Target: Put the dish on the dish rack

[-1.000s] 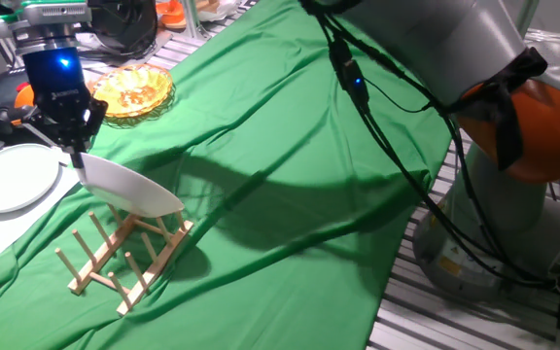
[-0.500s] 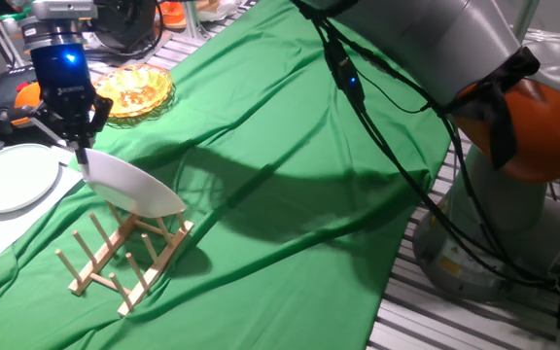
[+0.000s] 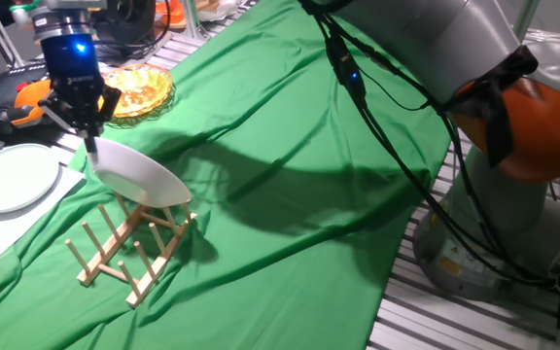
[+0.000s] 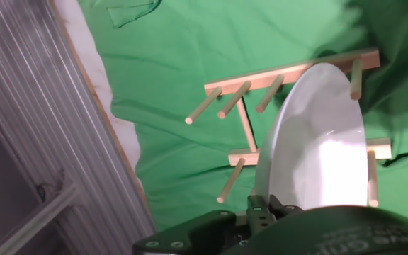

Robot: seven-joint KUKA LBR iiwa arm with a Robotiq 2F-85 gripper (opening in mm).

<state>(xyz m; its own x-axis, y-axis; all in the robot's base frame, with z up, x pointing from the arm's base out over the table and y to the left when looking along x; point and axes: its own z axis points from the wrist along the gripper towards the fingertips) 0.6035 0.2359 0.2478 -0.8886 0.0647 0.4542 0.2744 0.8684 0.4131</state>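
The dish, a plain white round plate, is held tilted by its left rim in my gripper, which is shut on it. Its lower right edge lies among the pegs at the far end of the light-wood dish rack on the green cloth. In the hand view the dish stands edge-on between two pegs at the rack's right end, and the rack's rail and other pegs show to its left. My gripper pinches the rim at the bottom of that view.
A paler flat plate lies on white cloth left of the rack. An orange-yellow glass dish sits behind the gripper. The robot's base and cables stand at the right. The table's wooden edge runs along the left of the hand view.
My gripper has moved a little right and away with the dish. The dish has moved along with the rack, and the rack has shifted slightly to the right.
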